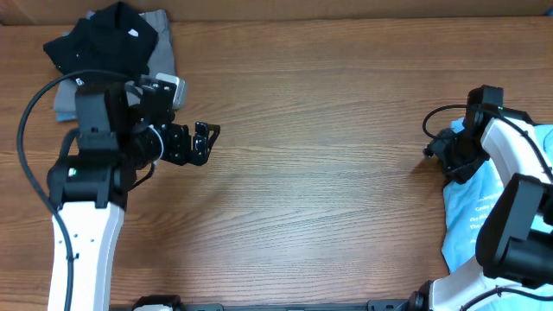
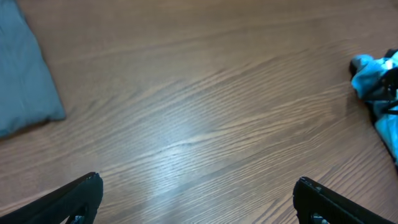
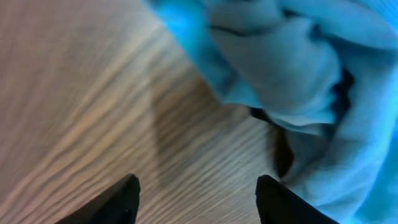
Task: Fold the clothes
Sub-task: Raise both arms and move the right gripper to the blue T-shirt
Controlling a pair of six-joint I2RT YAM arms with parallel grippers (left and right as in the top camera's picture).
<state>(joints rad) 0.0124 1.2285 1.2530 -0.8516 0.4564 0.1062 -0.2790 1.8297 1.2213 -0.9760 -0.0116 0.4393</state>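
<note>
From overhead, my left gripper (image 1: 203, 140) hangs open over the bare table (image 1: 328, 104), beside a folded grey piece (image 1: 162, 43) with a black garment (image 1: 104, 39) bunched on top. The left wrist view shows nothing between my fingers. In the right wrist view my right gripper (image 3: 196, 196) is spread and empty, just short of the crumpled blue shirt (image 3: 298, 68) at the table's right edge. I judge its folding not yet started.

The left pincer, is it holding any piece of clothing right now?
No, the left pincer stands open above the bare wooden table, with nothing held in it.
</note>
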